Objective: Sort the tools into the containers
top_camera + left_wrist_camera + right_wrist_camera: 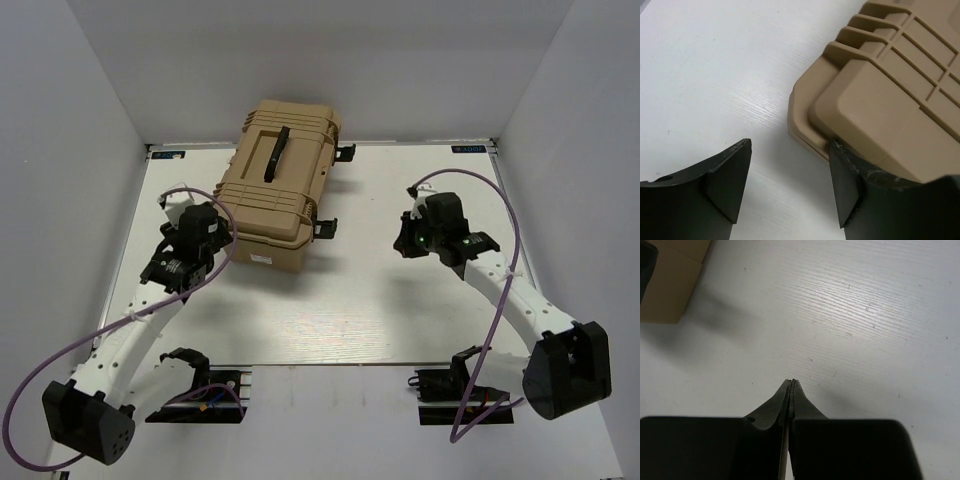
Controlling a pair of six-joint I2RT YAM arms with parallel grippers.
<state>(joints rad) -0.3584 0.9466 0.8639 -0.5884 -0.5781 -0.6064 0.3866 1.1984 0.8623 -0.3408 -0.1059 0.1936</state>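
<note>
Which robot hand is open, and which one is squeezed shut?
The left hand is open, its fingers spread wide beside a corner of the tan toolbox. The right hand is pinched shut over the white table.

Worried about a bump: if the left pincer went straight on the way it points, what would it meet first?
Probably the near corner of the tan ribbed plastic toolbox: it lies just ahead of the open left pincer, though depth is unclear.
</note>
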